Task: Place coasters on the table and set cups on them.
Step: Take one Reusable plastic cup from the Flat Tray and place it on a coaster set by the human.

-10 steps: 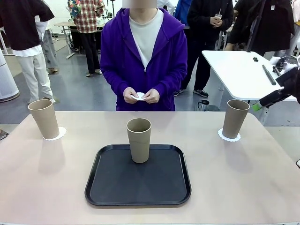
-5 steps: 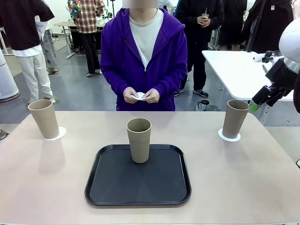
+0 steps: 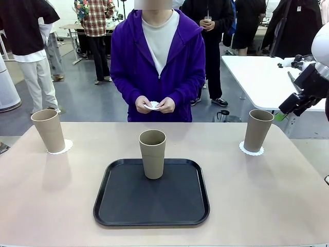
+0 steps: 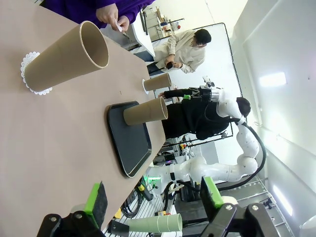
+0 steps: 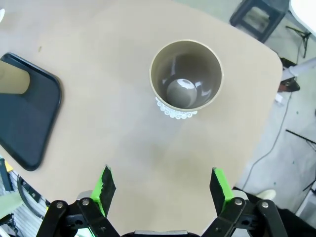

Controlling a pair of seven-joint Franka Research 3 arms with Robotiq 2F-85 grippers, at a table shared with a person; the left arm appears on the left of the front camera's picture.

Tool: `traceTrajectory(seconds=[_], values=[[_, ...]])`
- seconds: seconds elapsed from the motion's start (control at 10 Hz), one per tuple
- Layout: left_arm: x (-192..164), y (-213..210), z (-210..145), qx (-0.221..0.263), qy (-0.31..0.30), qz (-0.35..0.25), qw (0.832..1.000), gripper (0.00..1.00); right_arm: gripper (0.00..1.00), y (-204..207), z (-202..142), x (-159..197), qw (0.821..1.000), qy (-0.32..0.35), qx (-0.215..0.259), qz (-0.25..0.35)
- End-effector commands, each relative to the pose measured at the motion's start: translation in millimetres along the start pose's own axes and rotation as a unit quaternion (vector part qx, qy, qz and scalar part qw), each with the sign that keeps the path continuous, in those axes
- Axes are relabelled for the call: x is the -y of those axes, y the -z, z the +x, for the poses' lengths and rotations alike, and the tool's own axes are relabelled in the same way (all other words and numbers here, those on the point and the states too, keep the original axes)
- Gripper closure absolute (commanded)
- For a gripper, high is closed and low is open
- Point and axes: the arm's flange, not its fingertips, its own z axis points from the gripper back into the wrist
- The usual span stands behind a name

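Right claw [image 5: 162, 173]: spread wide and holding nothing. It hangs high over the right-hand cup [image 5: 186, 74], looking straight down into it, well apart from the rim.
Left claw [image 4: 153, 193]: fingers parted with nothing between them, high over the counter [image 3: 257, 195], aimed across it toward the left-hand cup [image 4: 66, 57].
Cups already set: the left-hand cup stands upright on the left coaster [image 3: 61, 147]. The right-hand cup stands upright on the right coaster [image 5: 176, 112], near the far right corner.
Middle cup [image 3: 152, 153]: upright in the black tray [image 3: 103, 206], toward its far side, with no coaster under it.
Third coaster: probably the small white piece [image 3: 152, 105] pinched in the person's hands [image 3: 165, 106] just beyond the far edge. It is not on the counter.
Key relation: the middle cup's long axis is vertical, rim up. It lies lower than the right claw and off to the robot's left of it, about midway between the arms, so neither arm is plainly nearer.
Next move, judged: a grasp from the side across the tapered wall, lifting the cup clear of the tray rim once a coaster lies ready.
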Motion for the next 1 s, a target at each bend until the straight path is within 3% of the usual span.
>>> traceTrajectory(seconds=[0.0,0.6,0.7,0.9], values=[[1,-2,-2,0.0,0.005,-0.001,1.0,0.0,0.0,3,-1,-1,1.0,-0.009,0.006,-0.004],[1,-2,-2,0.0,0.005,-0.001,1.0,0.0,0.0,0,1,-1,1.0,-0.002,0.0,0.001],[1,-2,-2,0.0,0.005,-0.001,1.0,0.0,0.0,-5,-21,-8,0.999,0.031,-0.022,-0.018],[1,-2,-2,0.0,0.005,-0.001,1.0,0.0,0.0,-9,-52,-23,0.995,0.059,-0.08,-0.002]])
